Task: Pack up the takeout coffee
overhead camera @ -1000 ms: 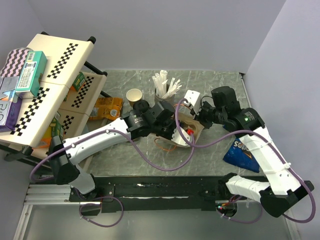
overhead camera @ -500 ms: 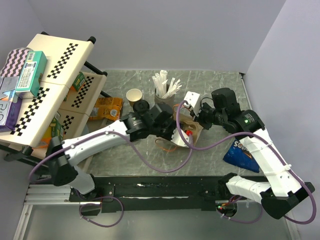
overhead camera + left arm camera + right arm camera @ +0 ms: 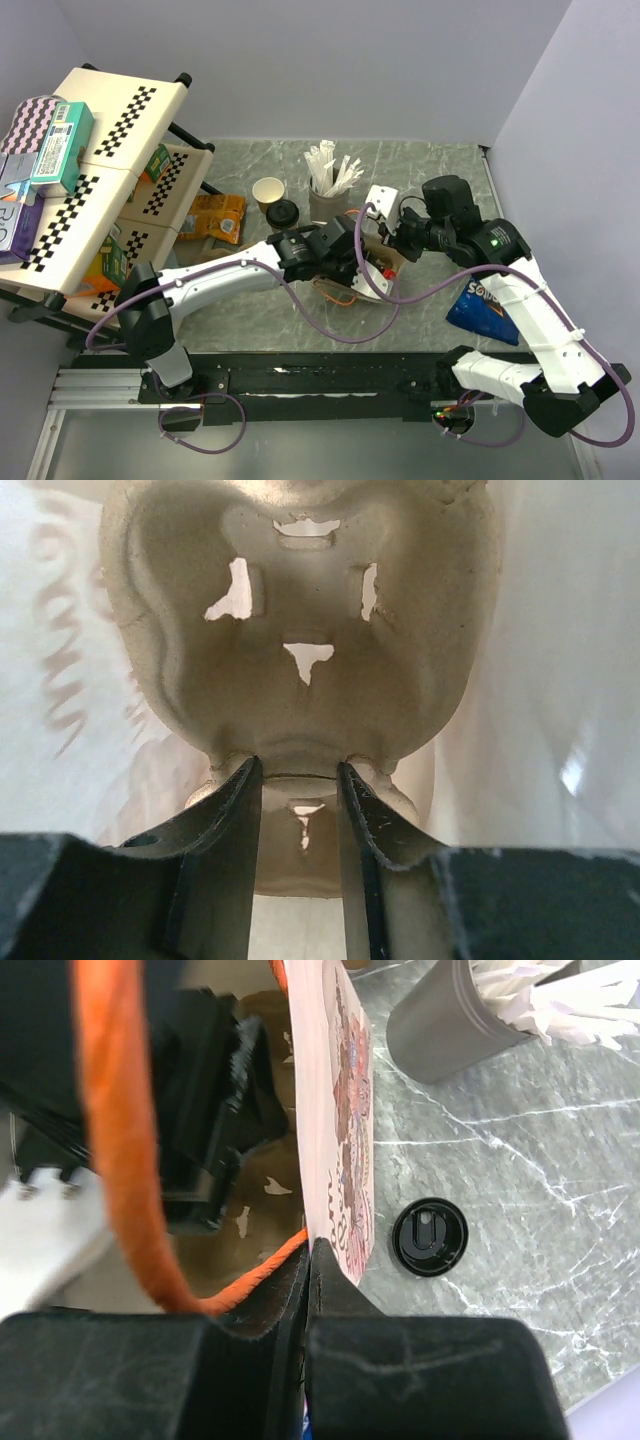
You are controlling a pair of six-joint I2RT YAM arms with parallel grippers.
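One brown kraft cup (image 3: 268, 190), open and white inside, stands on the table with a black-lidded one (image 3: 283, 211) beside it. A loose black lid shows in the right wrist view (image 3: 429, 1237). My left gripper (image 3: 295, 770) is shut on the rim of the brown moulded cup carrier (image 3: 300, 610) and holds it inside the white paper bag (image 3: 380, 266). In the top view the left gripper (image 3: 357, 257) reaches into the bag's mouth. My right gripper (image 3: 310, 1250) is shut on the bag's printed rim (image 3: 340, 1110) next to its orange handle (image 3: 110, 1110). It also shows in the top view (image 3: 393, 238).
The grey cup of white sticks (image 3: 328, 200) stands just behind the bag, and shows in the right wrist view (image 3: 440, 1025). A blue chips bag (image 3: 485, 305) lies at the right. A checkered shelf rack (image 3: 100, 150) with snack packs stands at the left.
My left arm has reached deeper into the bag with the carrier. The right gripper has kept its hold on the bag's rim.
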